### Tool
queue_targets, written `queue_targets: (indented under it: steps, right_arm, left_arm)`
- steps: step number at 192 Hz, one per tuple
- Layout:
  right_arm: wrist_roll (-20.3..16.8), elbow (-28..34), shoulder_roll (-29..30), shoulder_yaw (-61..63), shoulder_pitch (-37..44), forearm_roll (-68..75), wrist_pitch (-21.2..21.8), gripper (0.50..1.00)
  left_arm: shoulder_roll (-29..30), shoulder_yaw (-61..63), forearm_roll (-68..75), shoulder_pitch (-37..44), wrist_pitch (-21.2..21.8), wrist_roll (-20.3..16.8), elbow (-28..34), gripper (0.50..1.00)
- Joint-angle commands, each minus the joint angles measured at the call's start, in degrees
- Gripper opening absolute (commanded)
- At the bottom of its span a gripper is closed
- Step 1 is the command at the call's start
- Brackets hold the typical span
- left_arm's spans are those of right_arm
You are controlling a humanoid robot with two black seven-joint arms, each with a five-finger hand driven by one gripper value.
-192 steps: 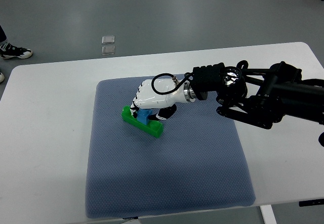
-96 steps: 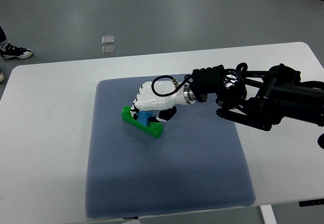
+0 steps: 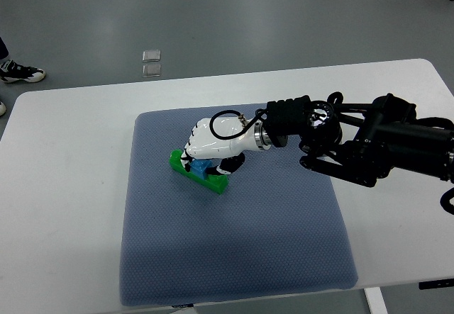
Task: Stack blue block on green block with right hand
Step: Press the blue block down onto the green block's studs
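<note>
Blue block (image 3: 202, 166) (gripped by robot hand (image 3: 213, 144)) touches green block (image 3: 198, 173).

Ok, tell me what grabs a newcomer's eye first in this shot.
The white right hand on its black arm reaches in from the right, closed on the blue block. That block sits on the bright green block, which lies on the blue-grey mat covering the white table.

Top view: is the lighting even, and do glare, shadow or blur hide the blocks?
Top view: soft, even light, sharp throughout. Mild glare on the white shell of the right hand, faint shadow beneath it on the blue mat. The hand, not the lighting, covers most of the blue block; the green block shows clearly.
</note>
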Motion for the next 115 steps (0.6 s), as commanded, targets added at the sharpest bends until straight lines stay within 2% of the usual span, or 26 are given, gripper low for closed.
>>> queue_targets:
  steps: [1,38,54,66,73,91,102,115]
  right_arm:
    - [0.1,-0.1,0.3,0.0,-0.4,0.0,0.0,0.619]
    - [0.0,-0.4,0.3,0.1,-0.5,0.0,0.0,0.619]
    - [0.1,-0.5,0.2,0.2,-0.3,0.1,-0.3,0.643]
    - [0.1,-0.5,0.2,0.2,-0.2,0.3,-0.7,0.695]
    - [0.1,-0.5,0.2,0.2,-0.2,0.5,-0.8,0.75]
    - [0.1,-0.5,0.1,0.4,0.0,0.8,-0.8,0.797]
    - [0.1,-0.5,-0.1,0.6,0.1,0.9,-0.7,0.86]
    - [0.1,-0.4,-0.3,0.7,0.2,1.0,-0.7,0.864]
  left_arm:
    - [0.0,0.0,0.0,0.0,0.0,0.0,0.0,1.0]
    - [0.0,0.0,0.0,0.0,0.0,0.0,0.0,1.0]
    - [0.0,0.0,0.0,0.0,0.0,0.0,0.0,1.0]
    - [0.0,0.0,0.0,0.0,0.0,0.0,0.0,1.0]
    - [0.0,0.0,0.0,0.0,0.0,0.0,0.0,1.0]
    - [0.0,0.0,0.0,0.0,0.0,0.0,0.0,1.0]
    - [0.0,0.0,0.0,0.0,0.0,0.0,0.0,1.0]
    - [0.0,0.0,0.0,0.0,0.0,0.0,0.0,1.0]
